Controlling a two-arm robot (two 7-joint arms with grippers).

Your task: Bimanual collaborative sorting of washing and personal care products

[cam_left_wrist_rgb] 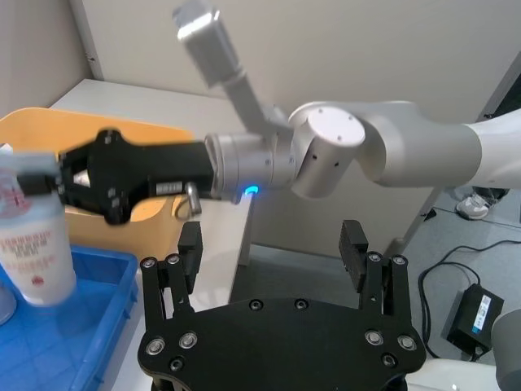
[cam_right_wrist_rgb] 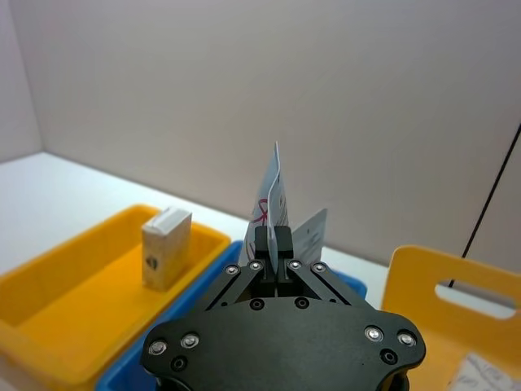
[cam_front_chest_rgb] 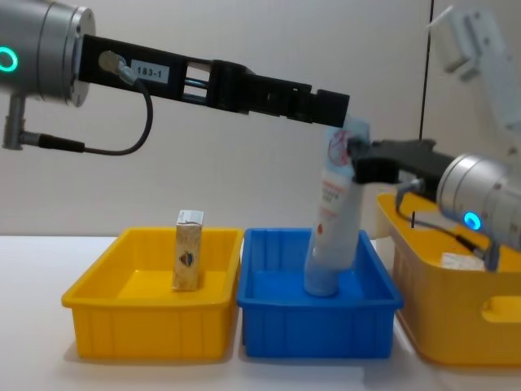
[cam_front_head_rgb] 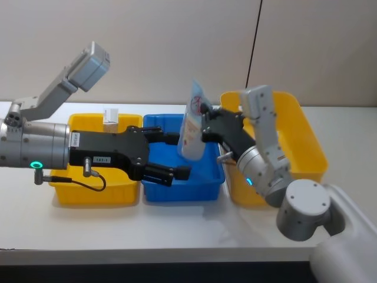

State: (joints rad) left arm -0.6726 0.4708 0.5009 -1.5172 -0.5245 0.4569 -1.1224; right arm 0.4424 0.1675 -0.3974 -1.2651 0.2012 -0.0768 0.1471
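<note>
My right gripper (cam_front_head_rgb: 206, 113) is clamped on the flat top edge of the pale blue pouch (cam_front_head_rgb: 192, 127), holding it upright over the blue bin (cam_front_head_rgb: 184, 186), its base hanging above the bin floor. My left gripper (cam_front_head_rgb: 179, 154) reaches across above that same bin with its fingers spread and nothing between them, near the pouch. A cream carton (cam_front_chest_rgb: 187, 261) stands upright in the yellow bin (cam_front_chest_rgb: 146, 318) to the left.
</note>
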